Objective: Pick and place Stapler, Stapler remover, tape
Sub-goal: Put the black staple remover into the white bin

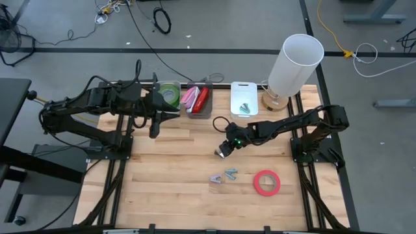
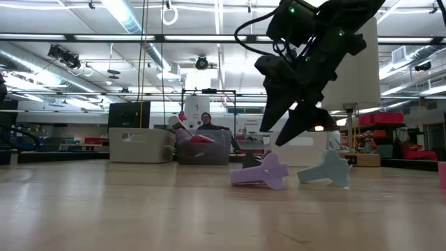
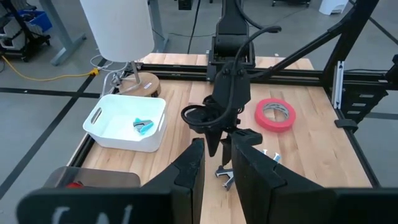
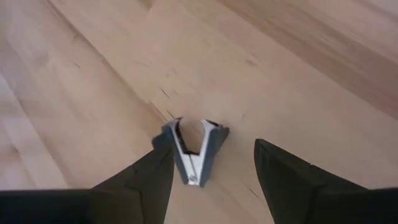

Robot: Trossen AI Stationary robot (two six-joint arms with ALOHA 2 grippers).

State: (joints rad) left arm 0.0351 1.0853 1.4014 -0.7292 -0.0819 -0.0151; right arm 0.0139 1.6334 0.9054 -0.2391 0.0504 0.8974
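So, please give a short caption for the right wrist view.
Open right gripper above a grey staple remover lying on the wooden table.

Both arms are dark, near-black, built of slim jointed links on black bases. Black cables loop along the left arm [image 1: 97,107] at the frame's left. The right arm [image 1: 286,123], at right, carries a looped cable and a small green light near its wrist.

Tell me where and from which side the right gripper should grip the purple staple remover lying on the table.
Probably across its narrow hinge end, coming straight down from above. The purple staple remover lies flat on the table, its two jaws splayed wide, with the grey-blue staple remover close beside it, so a side approach looks crowded. The right gripper hangs open above the grey-blue one.
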